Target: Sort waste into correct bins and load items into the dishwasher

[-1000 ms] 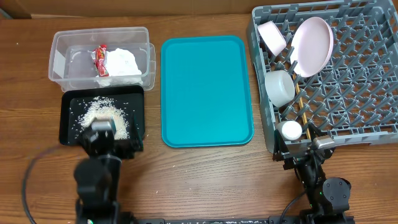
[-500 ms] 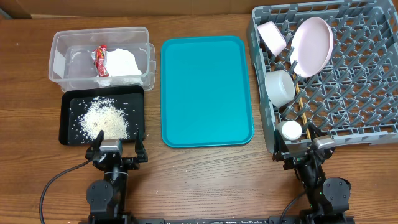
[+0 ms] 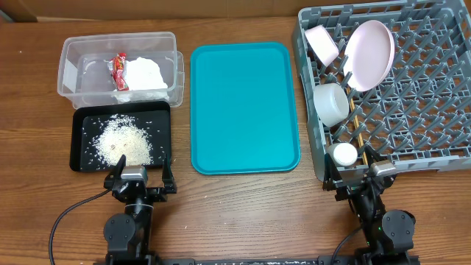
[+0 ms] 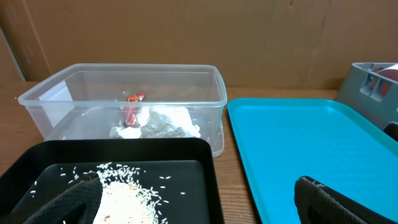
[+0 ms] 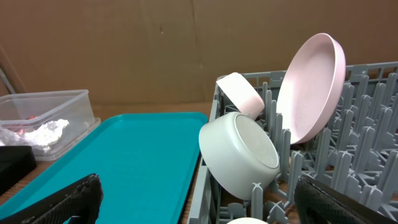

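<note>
The clear tub (image 3: 70, 70) holds the red-and-white wrapper (image 3: 118, 69) and the white napkin (image 3: 144, 74); both also show in the left wrist view (image 4: 132, 107). The black tray (image 3: 79, 158) holds a pile of rice (image 3: 125, 140). The grey rack (image 3: 412, 81) holds the pink plate (image 3: 370, 49), small pink bowl (image 3: 321, 42), grey-green bowl (image 3: 332, 102), white cup (image 3: 343, 154) and chopsticks (image 3: 356, 125). My left gripper (image 3: 140, 179) is open and empty at the black tray's near edge. My right gripper (image 3: 362, 175) is open and empty at the rack's near left corner.
A large teal tray (image 3: 243, 107) lies bare between the bins and the rack. The table's front edge is close behind both grippers. Brown cardboard stands behind the table in both wrist views.
The left arm has drawn back from over the black tray to the table's front edge and settled there. The right arm has not moved.
</note>
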